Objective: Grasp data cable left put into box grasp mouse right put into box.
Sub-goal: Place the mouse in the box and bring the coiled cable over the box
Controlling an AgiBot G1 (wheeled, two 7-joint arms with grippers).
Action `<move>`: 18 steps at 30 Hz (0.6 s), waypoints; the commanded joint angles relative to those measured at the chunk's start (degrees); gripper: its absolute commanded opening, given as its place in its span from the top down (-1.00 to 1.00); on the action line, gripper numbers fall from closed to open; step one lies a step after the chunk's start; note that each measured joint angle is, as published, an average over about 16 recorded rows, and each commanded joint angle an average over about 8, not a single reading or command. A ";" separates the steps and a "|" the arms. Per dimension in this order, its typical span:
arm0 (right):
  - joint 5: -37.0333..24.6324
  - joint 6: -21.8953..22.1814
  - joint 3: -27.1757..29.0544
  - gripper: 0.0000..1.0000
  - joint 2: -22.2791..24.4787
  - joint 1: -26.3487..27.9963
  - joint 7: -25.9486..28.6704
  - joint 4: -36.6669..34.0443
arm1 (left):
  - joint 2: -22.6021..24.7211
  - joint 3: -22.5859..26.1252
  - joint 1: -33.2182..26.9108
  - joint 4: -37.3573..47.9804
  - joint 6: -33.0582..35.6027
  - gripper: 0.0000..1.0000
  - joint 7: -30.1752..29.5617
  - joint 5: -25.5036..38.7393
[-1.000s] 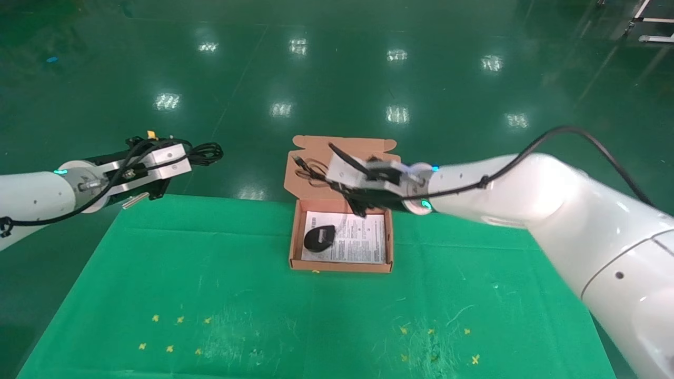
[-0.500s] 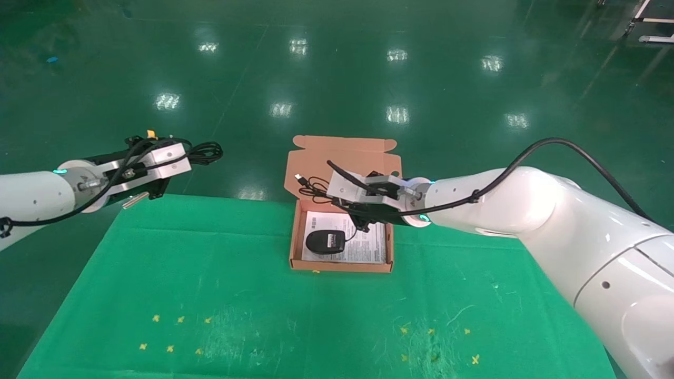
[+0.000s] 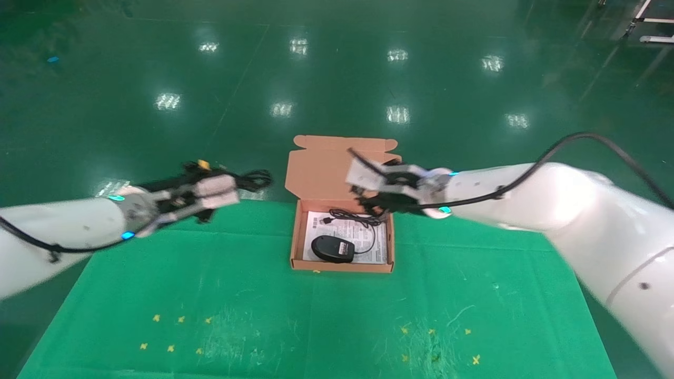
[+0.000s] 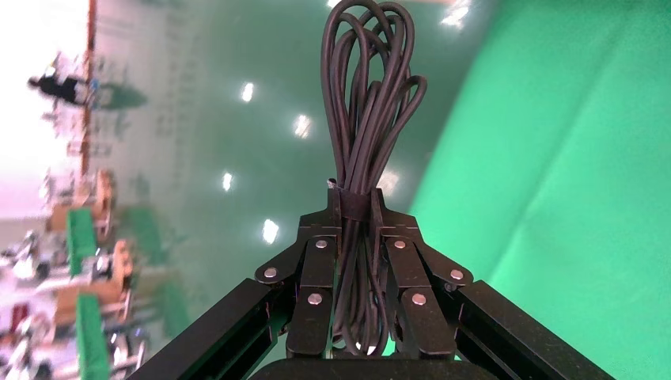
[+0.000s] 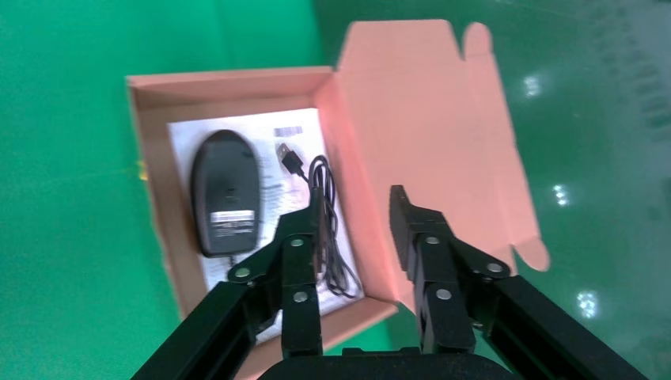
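**Mouse in the box, cable bundle in the left claw**

We are seeing the box (image 3: 341, 266) sitting at frame center in the head view, on the green cloth (image 3: 316, 316), lid (image 3: 321, 168) hinged open toward the upper part of the frame. The mouse (image 3: 332, 248) is lying inside on the printed sheet (image 3: 363, 239), toward the box's lower left corner, label side up in the right wrist view (image 5: 224, 190). Its thin cord (image 3: 363, 221) is looping across the sheet above it, the USB plug (image 3: 325, 221) resting near the box's upper left.

The right gripper (image 3: 376, 202) is hovering at center right, over the box's upper right corner where lid meets tray. In the right wrist view its fingers (image 5: 299, 261) are standing well apart with nothing between them, box and mouse showing beyond the gap (image 5: 354, 229).

The left gripper (image 3: 210, 202) is hanging at middle left of the frame, over the far left edge of the cloth, well apart from the box. We are seeing it clamped narrowly on the data cable (image 4: 360, 142): the fingers (image 4: 316, 277) are pinching the bundle just at its black tie band, loops sticking out past the tips. In the head view those loops (image 3: 253, 180) are pointing toward the box.

Small yellow marks (image 3: 174, 331) are dotting the cloth in the lower left and lower right.
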 commanded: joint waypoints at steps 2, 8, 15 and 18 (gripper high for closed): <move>-0.40 0.67 -0.11 -1.00 1.01 0.35 0.83 0.58 | 0.94 0.70 1.09 -0.80 -0.24 1.00 1.50 -1.86; -4.62 1.22 -1.28 -1.00 7.26 2.50 5.83 4.25 | 5.75 3.00 4.08 0.32 -4.64 1.00 8.35 -7.71; -12.27 -1.49 -3.38 -1.00 16.85 4.74 16.93 15.04 | 12.44 5.80 5.53 5.77 -10.52 1.00 18.99 -14.71; -16.29 -3.20 -4.05 -1.00 20.24 5.36 23.22 20.81 | 14.80 6.64 5.20 8.50 -11.66 1.00 23.35 -17.96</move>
